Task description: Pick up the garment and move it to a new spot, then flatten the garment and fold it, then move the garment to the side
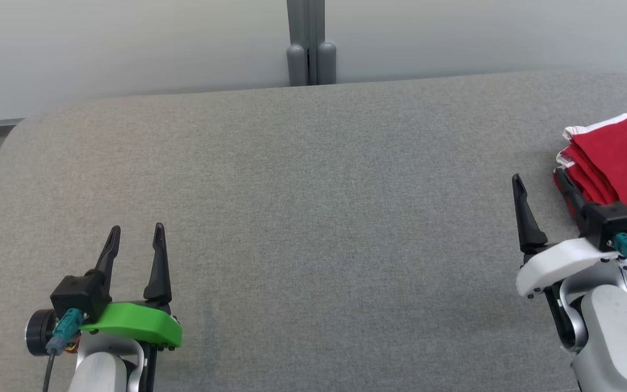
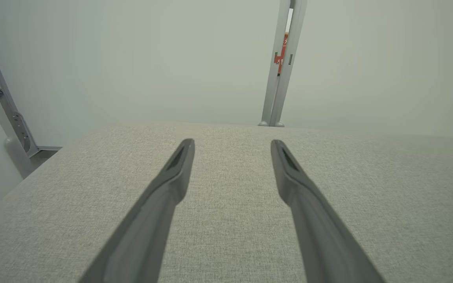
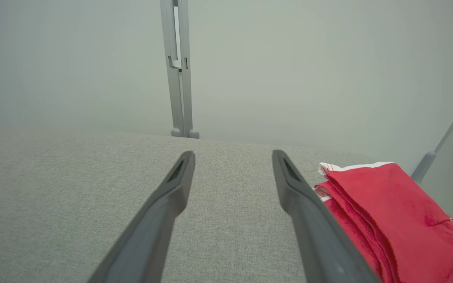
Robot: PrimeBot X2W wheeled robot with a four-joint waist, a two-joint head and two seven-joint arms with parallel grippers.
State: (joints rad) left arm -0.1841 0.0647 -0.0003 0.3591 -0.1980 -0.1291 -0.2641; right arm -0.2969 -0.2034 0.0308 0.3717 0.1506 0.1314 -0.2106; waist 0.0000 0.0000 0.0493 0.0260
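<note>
A wide grey fabric-covered table with rounded corners (image 1: 313, 218) runs across the head view, with a pale grey wall (image 1: 128, 43) behind it. A grey metal post (image 1: 311, 49) stands upright against the wall, behind the middle of the table's far edge.

The folded red fabric garment with a white edge (image 1: 624, 158) lies on the table at the far right, near the right edge, and is partly cut off by the side of the view. It sits in several stacked layers, with the white trim along its far side.

The left tool (image 1: 136, 228), on a green wrist mount, hovers over the near left part of the table, well apart from the garment. Its two long dark fingers point away from the robot, with a clear gap between them and nothing held. In the left wrist view, bare grey fabric fills the space between the fingers.

The right tool (image 1: 538, 175), on a white wrist mount, is at the near right, just beside the garment. Its fingers are spread wide and hold nothing. In the right wrist view, the outer finger (image 3: 309, 212) runs along the left edge of the folded layers. It may be brushing the cloth, though the angle makes that hard to tell.
</note>
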